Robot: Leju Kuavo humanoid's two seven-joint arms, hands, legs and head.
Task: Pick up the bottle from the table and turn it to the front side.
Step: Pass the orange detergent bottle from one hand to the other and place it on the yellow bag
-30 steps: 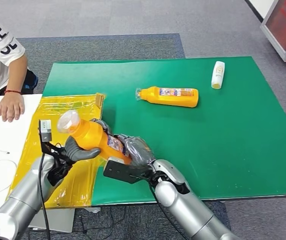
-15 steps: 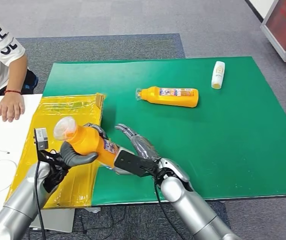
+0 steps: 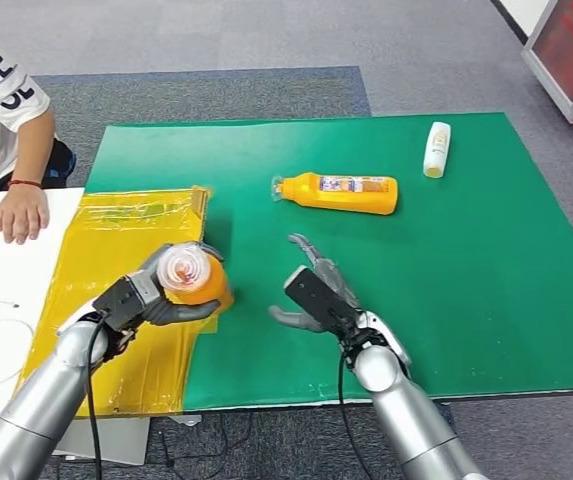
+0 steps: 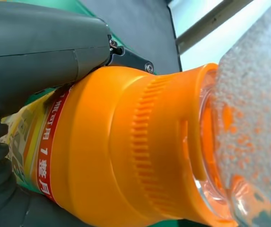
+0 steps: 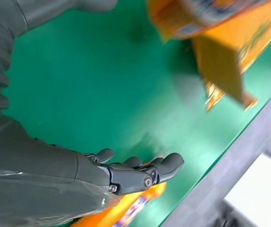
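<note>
- Two orange bottles are seen: one (image 3: 192, 278) is gripped by the left hand (image 3: 143, 298) above the seam between the yellow sheet (image 3: 109, 235) and the green mat (image 3: 456, 260), its clear cap turned toward the camera.
- The second bottle (image 3: 341, 192) is laid flat farther back on the mat.
- The right hand (image 3: 321, 295) is held empty over the mat, fingers (image 5: 162, 165) spread apart.
- A small white bottle (image 3: 437, 149) is laid near the mat's far right.

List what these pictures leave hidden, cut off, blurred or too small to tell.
- Held orange bottle: head view looks onto its clear cap; body hidden behind it and the left hand.
- Its label: left wrist view, partly covered by the hand.
- Small white bottle: print too small.
- Right wrist view: yellow sheet blurred.
- Person: cut off by the edge.
</note>
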